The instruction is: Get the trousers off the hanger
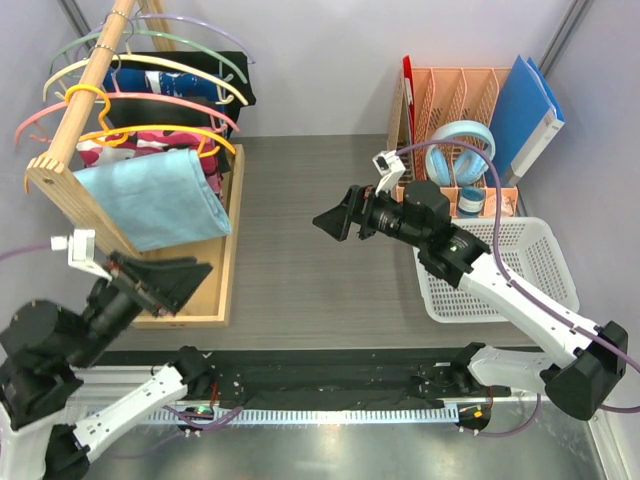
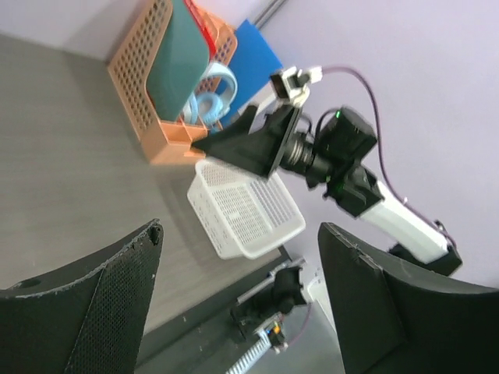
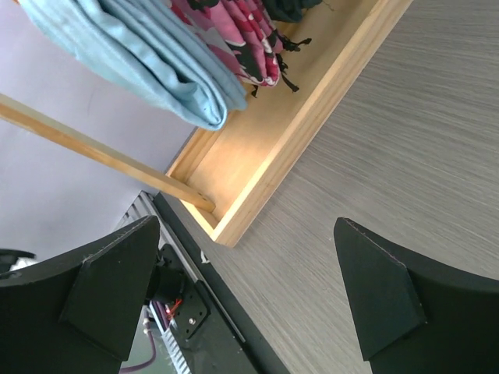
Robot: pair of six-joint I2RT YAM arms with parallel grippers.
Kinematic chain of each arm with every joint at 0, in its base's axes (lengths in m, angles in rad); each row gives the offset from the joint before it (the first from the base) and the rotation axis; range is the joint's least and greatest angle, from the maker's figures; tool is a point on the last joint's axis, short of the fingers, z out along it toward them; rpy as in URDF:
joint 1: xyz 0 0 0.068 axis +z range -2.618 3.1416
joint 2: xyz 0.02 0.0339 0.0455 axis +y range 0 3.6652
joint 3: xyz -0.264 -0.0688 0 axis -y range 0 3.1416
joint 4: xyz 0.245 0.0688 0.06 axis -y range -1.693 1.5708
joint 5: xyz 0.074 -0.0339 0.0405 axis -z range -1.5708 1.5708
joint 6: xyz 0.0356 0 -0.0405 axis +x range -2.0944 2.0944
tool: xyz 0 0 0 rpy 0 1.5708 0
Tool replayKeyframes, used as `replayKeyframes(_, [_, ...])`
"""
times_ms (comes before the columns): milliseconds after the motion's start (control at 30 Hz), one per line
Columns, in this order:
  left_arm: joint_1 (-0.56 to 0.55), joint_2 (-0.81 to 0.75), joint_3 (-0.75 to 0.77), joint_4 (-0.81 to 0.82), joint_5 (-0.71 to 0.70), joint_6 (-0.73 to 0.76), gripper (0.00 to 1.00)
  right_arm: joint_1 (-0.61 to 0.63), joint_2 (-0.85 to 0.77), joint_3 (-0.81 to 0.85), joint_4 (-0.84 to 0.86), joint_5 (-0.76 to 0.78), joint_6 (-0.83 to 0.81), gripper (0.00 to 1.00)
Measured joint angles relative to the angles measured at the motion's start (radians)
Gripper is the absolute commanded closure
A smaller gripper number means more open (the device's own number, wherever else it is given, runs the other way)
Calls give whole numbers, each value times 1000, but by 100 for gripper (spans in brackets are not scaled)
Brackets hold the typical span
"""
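Left gripper [image 1: 193, 288]: fingers spread wide, holding nothing. The trousers [image 1: 155, 200] hang on the hanger [image 1: 165, 129] just above these fingers. Right gripper [image 1: 330, 220]: fingers wide, empty; trousers well apart, ahead of the fingertips.

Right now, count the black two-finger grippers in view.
2: the left gripper by the wooden rack's tray, the right gripper over the grey table. None seems hidden.
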Motion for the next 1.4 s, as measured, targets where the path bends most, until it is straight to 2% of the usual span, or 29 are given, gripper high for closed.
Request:
replayKeyframes(100, [0, 196, 167, 19, -18, 63, 20, 8, -1, -1, 0, 2, 1, 0])
replayKeyframes(167, [0, 277, 222, 24, -37, 84, 21, 10, -9, -6, -1, 5, 1, 0])
replayKeyframes(233, [0, 346, 258, 29, -71, 93, 27, 10, -24, -11, -11, 13, 1, 0])
replayKeyframes(367, [0, 452, 300, 30, -179, 83, 31, 10, -68, -19, -33, 31, 2, 0])
replayKeyframes(433, [0, 505, 322, 34, -257, 69, 40, 10, -98, -24, -37, 42, 5, 0])
replayKeyframes(700, [0, 660, 362, 116, -618, 47, 40, 10, -233, -93, -51, 91, 31, 0])
replayKeyframes(933, [0, 811, 464, 200, -830, 146, 38, 10, -315, -146, -105, 117, 56, 0])
replayKeyframes(1233, [18, 949, 595, 224, -981, 274, 41, 10, -432, -177, -153, 158, 75, 0])
replayKeyframes(1400, [98, 961, 597, 197, -985, 274, 41, 10, -454, -194, -156, 164, 83, 0])
